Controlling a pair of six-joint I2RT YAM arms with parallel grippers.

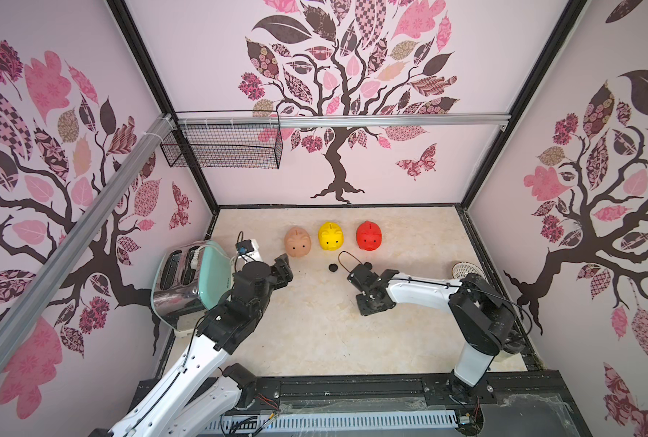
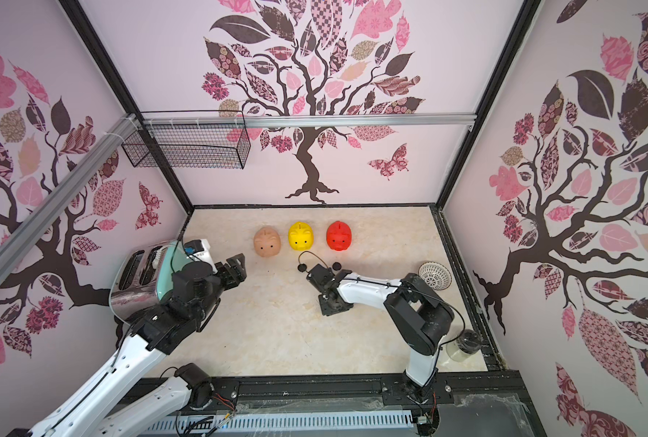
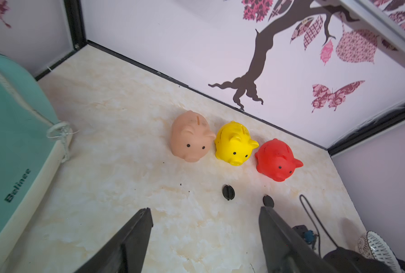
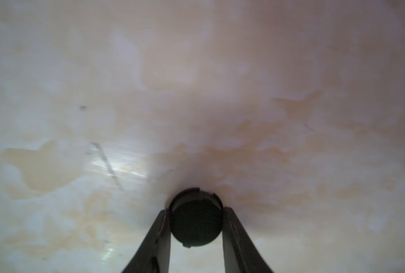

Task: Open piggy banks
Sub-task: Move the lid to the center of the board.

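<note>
Marble-look tabletop: the right gripper pinches a black plug just above it, seemingly a stopper pulled free, while the left gripper hangs spread and empty. Farther off, two loose plugs lie before the peach, yellow and red piggy banks, upright along the far wall.

Viewed from the centre of the marbled table in a top view, the mint-green toaster stands at 9 o'clock. The white lattice bowl lies at 3 o'clock. A black wire basket hangs from the wall rail at 11 o'clock.
</note>
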